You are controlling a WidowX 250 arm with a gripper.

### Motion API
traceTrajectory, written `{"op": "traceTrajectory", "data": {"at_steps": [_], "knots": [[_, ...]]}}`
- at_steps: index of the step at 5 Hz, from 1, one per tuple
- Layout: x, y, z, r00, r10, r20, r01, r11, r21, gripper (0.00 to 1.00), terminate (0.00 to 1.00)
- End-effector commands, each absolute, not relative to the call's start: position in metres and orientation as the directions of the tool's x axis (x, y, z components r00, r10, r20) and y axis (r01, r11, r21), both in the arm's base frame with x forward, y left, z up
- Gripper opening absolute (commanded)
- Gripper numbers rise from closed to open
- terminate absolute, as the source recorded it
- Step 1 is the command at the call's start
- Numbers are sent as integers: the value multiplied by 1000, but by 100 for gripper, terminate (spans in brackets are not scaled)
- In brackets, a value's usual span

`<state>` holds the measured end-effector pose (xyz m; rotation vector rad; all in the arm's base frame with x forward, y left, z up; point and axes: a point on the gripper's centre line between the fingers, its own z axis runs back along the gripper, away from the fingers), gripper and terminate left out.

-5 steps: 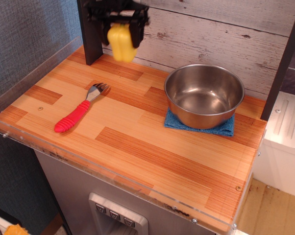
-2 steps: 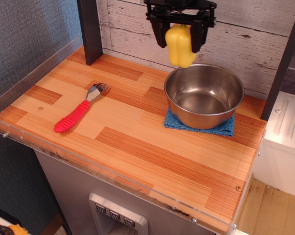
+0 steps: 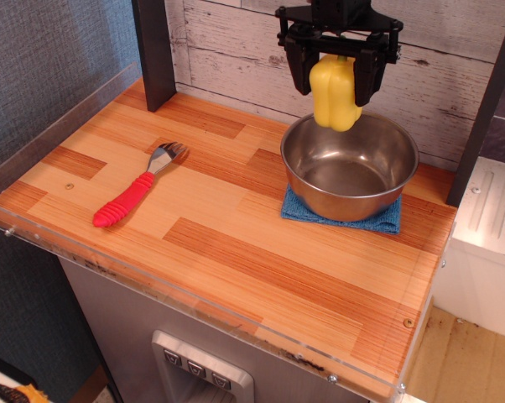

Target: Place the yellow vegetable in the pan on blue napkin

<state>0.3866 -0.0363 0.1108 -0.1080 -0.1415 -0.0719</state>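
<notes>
My black gripper (image 3: pixel 336 80) is shut on the yellow vegetable (image 3: pixel 335 96), a glossy yellow toy pepper. It hangs in the air over the far rim of the pan (image 3: pixel 350 163), a round shiny steel bowl that holds nothing. The pan stands on the blue napkin (image 3: pixel 378 220), whose woven edge shows under its front and right side, at the right of the wooden table top (image 3: pixel 236 243).
A spoon-fork with a red ribbed handle (image 3: pixel 135 196) lies on the left half of the table. A dark post (image 3: pixel 154 50) stands at the back left. A clear plastic rim (image 3: pixel 59 126) runs along the left and front edges. A white plank wall stands behind.
My gripper has carried the yellow vegetable to the right, from the back left near the dark post to above the pan's far rim. Pan, napkin and spoon have not moved.
</notes>
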Motion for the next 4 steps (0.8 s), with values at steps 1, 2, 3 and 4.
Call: {"op": "traceTrajectory", "data": {"at_steps": [1,2,3,4], "knots": [[380,-33,149,968,-94,234,121,987,-104,0,0],[378,-29,153,970,-98,221,122,988,-97,100,0],[374,-23,161,969,-104,224,131,985,-110,100,0],[369,-12,172,969,-94,228,126,984,-130,100,0]]}}
